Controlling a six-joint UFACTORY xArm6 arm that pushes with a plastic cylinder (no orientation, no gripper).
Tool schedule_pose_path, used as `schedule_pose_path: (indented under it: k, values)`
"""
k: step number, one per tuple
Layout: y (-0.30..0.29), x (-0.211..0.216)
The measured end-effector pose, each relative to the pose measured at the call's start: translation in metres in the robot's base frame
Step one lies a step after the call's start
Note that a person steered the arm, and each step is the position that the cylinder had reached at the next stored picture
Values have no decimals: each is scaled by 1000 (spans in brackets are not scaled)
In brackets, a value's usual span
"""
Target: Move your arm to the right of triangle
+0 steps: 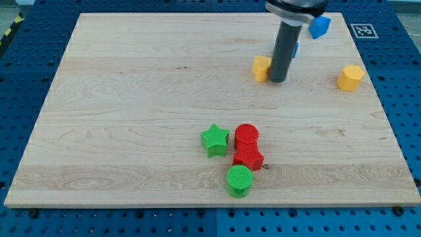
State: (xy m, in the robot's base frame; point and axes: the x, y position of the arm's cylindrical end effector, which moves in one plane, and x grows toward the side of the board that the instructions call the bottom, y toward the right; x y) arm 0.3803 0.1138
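My tip (278, 81) rests on the board in the upper right part of the view. A yellow block (261, 67) sits just to its left, touching or nearly touching the rod. A blue block (296, 49) shows only as a sliver behind the rod's right side, so its shape cannot be made out. Another blue block (320, 26), angular and possibly the triangle, lies near the view's top edge, up and to the right of my tip.
A yellow hexagon (350, 77) lies at the right of the wooden board (131, 99). At the lower middle there is a cluster: a green star (214, 139), a red cylinder (247, 135), a red star (248, 158) and a green cylinder (239, 180).
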Motion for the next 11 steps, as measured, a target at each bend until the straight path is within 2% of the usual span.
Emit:
schedule_pose_path:
  k: [1,3,6,8,9,11]
  values:
    - [-15,-18]
    - [32,-27]
    - [40,-21]
    - [95,-30]
    - [119,-45]
    - [149,-106]
